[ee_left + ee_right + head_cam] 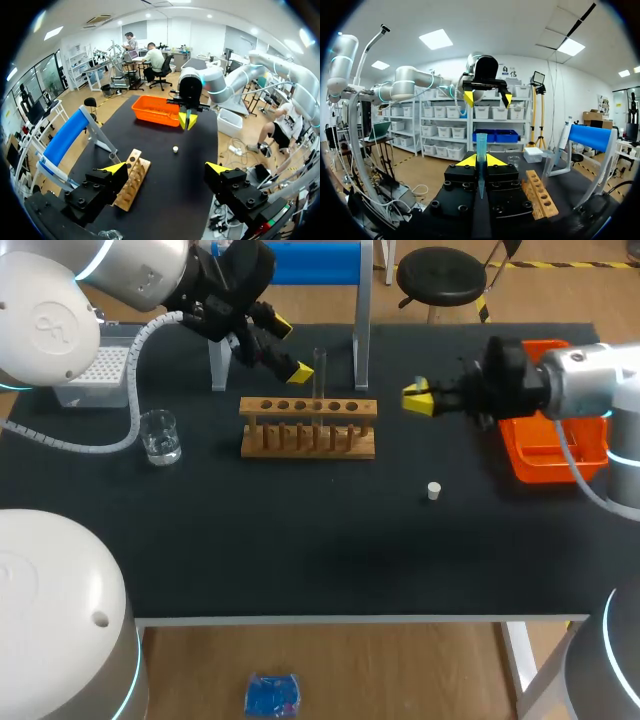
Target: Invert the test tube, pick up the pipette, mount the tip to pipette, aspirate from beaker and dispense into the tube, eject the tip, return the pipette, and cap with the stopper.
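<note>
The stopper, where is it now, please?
In the head view, the stopper sits on the table, right of the wooden rack, in front of the right gripper.

L arm [50,330], R arm [590,375]: white/silver shells, cyan light rings at joints. White ribbed conduit [133,390] on L. L gripper [291,350], R gripper [418,398]: blk blocks, socket screws, yellow tips.

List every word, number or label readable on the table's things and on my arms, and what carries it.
None can be read.
Wooden rack, beaker, orange tray, stopper: no print shows.
Pipette tip in the right claw: no marks visible.
Left arm's joint cap: an embossed mark, not legible as text.
</note>
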Controlling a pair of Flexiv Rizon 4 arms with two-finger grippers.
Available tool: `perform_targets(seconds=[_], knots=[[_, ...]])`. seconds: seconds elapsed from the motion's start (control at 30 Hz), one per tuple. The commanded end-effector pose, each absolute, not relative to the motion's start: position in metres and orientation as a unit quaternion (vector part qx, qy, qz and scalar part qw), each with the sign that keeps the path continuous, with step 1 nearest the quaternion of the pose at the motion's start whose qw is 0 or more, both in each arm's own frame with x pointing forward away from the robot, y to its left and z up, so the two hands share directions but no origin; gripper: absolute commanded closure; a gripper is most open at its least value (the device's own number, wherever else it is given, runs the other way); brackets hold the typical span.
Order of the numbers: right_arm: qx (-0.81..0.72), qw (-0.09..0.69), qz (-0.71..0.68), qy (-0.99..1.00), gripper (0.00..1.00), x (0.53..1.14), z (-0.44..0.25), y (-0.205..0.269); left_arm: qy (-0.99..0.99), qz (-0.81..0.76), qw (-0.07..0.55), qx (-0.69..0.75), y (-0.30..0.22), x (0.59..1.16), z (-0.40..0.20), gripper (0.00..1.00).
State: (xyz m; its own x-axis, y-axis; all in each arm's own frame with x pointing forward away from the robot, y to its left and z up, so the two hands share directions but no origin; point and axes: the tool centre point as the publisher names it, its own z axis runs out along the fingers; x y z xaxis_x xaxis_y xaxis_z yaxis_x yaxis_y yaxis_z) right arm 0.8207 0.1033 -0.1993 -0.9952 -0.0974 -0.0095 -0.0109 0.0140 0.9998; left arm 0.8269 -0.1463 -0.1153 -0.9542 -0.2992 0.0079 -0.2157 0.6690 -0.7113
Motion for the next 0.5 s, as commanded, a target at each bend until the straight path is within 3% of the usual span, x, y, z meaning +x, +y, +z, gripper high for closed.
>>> perform_targets(seconds=[0.03,0.5], knots=[[0.032,0.022,-0.7,-0.713,1.0,0.811,-0.2,0.067,0.912,-0.38,0.054,-0.141,-0.146,0.827,-0.115,0.0],[0.001,0.053,-0.706,-0.706,1.0,0.805,-0.215,0.016,0.912,-0.38,0.054,-0.141,-0.146,0.827,-0.115,0.0]])
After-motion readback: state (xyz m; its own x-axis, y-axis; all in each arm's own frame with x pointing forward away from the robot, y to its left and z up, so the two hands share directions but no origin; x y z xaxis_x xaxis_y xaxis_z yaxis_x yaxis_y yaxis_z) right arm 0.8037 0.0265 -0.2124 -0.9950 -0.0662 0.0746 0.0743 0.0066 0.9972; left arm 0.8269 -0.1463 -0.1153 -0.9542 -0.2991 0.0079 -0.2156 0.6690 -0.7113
